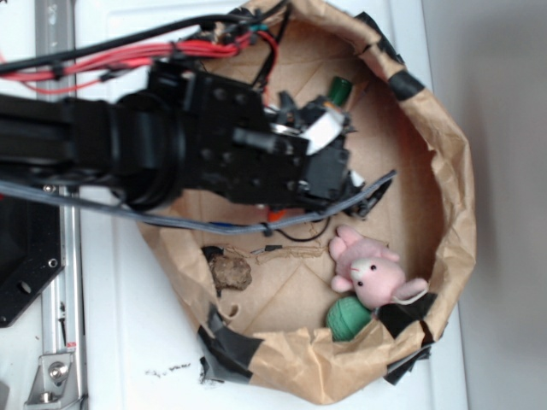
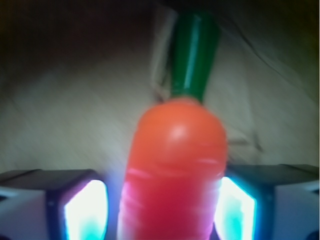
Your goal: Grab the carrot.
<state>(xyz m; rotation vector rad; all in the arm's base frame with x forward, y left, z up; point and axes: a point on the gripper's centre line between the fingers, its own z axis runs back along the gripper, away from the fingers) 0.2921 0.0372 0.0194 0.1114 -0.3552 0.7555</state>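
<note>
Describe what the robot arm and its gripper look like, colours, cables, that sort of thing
The arm is black and blocky, with visible screw holes on its housings. A bundle of red wires and black cables runs along its upper side, and a thin dark cable trails below it. The gripper has two dark fingers whose inner pads glow white to cyan in the wrist view.
</note>
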